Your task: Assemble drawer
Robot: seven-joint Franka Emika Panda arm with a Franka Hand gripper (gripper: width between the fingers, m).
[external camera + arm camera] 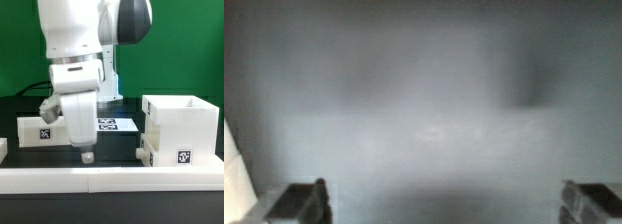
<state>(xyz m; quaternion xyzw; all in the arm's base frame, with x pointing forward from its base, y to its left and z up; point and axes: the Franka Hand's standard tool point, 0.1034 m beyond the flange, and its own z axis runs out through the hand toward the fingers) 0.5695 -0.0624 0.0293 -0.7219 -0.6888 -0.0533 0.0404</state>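
Note:
The large white cube-like shell stands at the exterior view's right with a tag low on its front. A small white tray lies against its left side. A second white tray with a tag lies at the left. My gripper hangs between the trays, close above the dark table, touching neither. In the wrist view my gripper is open and empty; its fingertips stand wide apart over blurred bare table. A white edge shows at the border; I cannot tell which part it is.
The marker board lies flat behind my gripper. A low white border rail runs along the table's front edge. A green wall stands behind the arm.

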